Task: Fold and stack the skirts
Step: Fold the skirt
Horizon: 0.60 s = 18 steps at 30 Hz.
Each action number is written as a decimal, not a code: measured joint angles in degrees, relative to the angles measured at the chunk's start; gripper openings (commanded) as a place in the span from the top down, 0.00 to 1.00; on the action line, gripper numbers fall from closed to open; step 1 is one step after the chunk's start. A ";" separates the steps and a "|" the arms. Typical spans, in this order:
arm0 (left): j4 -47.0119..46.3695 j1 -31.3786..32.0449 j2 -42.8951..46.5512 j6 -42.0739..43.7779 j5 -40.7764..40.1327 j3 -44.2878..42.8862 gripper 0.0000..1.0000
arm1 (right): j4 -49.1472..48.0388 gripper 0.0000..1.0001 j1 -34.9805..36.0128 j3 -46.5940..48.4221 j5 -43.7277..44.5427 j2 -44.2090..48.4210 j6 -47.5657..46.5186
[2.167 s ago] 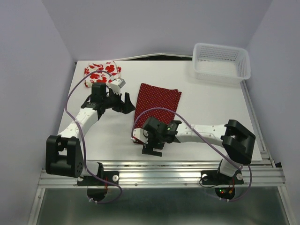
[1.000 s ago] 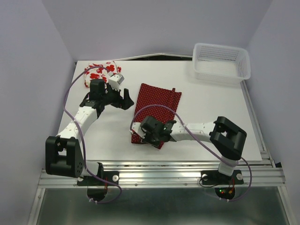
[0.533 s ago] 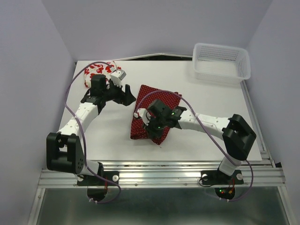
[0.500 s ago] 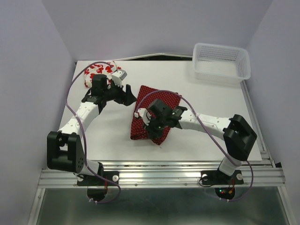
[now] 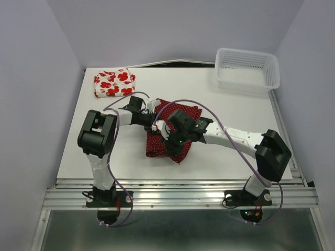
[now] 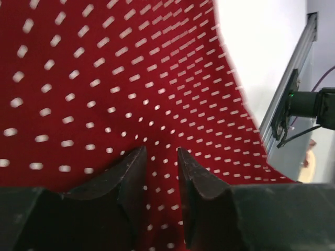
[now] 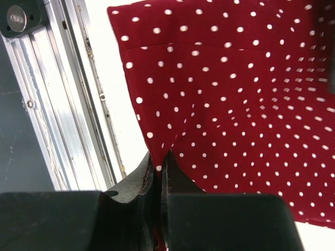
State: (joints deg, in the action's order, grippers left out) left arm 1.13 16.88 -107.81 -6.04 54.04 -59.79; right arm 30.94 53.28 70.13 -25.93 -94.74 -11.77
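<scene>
1. The dark red skirt [image 5: 156, 146] lies mid-bench, partly doubled over, its near-left corner flat on the bench [image 5: 235, 104]. Both arms meet above it.
2. Right pincer [image 7: 158, 157]: the jaws are pressed together on a raised pinch of dotted cloth, with a crease running up from the tips.
3. Left pincer [image 6: 159, 154]: the jaws are nearly together with only a narrow slit between them. Dotted cloth fills the slit and puckers at the tips, so it is closing on the dark red skirt near that skirt's far-left part.
4. Edges, right wrist view: the skirt's hem corner stops short of the bench's near edge, leaving a strip of white between the cloth and the aluminium rail [image 7: 52, 104].
5. Edges, left wrist view: the skirt's border runs diagonally, with white bench beyond it.
6. Room: white surface shows to the right of the skirt as far as the right edge, and to the left between the skirt and the left edge.
7. The floral skirt [image 5: 114, 82] sits folded in the far-left corner, well apart from the dotted one.
8. The basket [image 5: 243, 83] is upright in the far-right corner; its lattice floor and walls show.
</scene>
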 measured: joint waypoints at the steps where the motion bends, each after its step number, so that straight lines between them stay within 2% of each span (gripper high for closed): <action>1: 0.66 -0.04 -1.46 -0.04 -0.13 0.00 0.64 | 0.22 0.99 0.00 0.00 0.00 0.07 -0.02; 5: 5.40 -0.61 -5.31 0.37 1.60 -1.75 0.65 | 1.27 0.99 -0.11 0.07 -0.09 0.42 -0.07; 8: 7.52 -0.61 -4.98 3.10 1.51 -2.12 0.59 | 2.89 0.99 -0.72 1.36 -1.14 0.44 -0.52; 10: 9.53 -0.59 -3.48 5.75 0.98 -2.12 0.53 | 3.54 0.99 -1.03 2.29 -1.86 0.50 -0.87; 13: 12.04 -0.63 1.18 8.63 0.02 -2.12 0.52 | 4.33 0.99 -1.46 3.15 -3.67 1.03 -1.68; 18: 10.64 -3.06 9.31 7.67 -0.31 -6.05 0.51 | 6.40 0.99 -1.57 3.58 -6.25 1.44 -2.71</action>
State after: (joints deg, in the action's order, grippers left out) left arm 11.77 13.82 -98.50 1.63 53.74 -65.84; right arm 37.34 51.70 73.71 -32.18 -93.30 -14.48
